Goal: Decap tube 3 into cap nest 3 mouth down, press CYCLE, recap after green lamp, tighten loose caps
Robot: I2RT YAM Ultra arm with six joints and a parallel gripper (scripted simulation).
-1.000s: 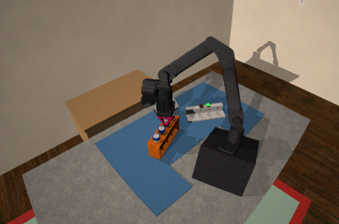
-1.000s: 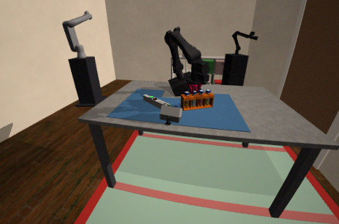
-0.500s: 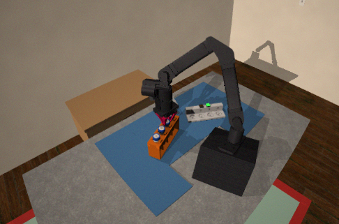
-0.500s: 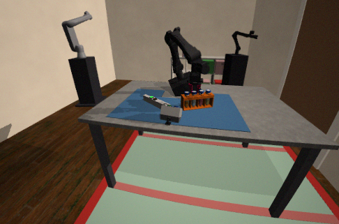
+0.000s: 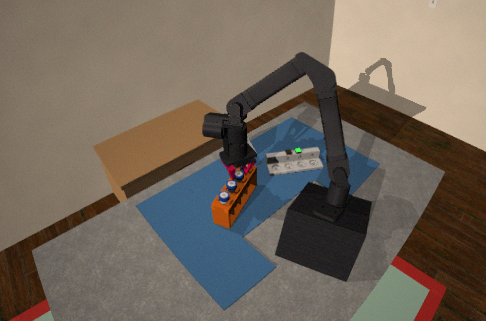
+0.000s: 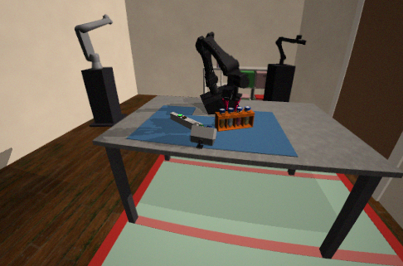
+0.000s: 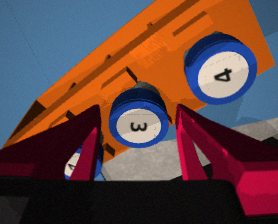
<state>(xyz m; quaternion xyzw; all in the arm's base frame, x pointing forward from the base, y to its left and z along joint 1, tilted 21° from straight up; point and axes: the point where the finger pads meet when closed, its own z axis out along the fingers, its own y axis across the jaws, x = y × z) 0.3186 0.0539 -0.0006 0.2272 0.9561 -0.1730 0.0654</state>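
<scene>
The orange decapping station (image 5: 234,201) stands on the blue mat and also shows in the exterior view (image 6: 235,120). In the wrist view the blue cap with the dot marked 3 (image 7: 138,125) sits on its tube in the station. My gripper (image 7: 138,113) is right above it, open, with one red finger on each side of cap 3 and a gap on both sides. Cap 4 (image 7: 220,68) sits on its tube to the upper right. Another cap (image 7: 73,165) is mostly hidden behind the left finger. The gripper also shows in the top view (image 5: 239,172).
The white cap tray with its console (image 5: 293,160) lies beside the station, and its green lamp (image 5: 298,150) is lit. A small grey key desk (image 6: 203,134) stands near the table's front edge. The arm's black base (image 5: 324,230) stands to the right.
</scene>
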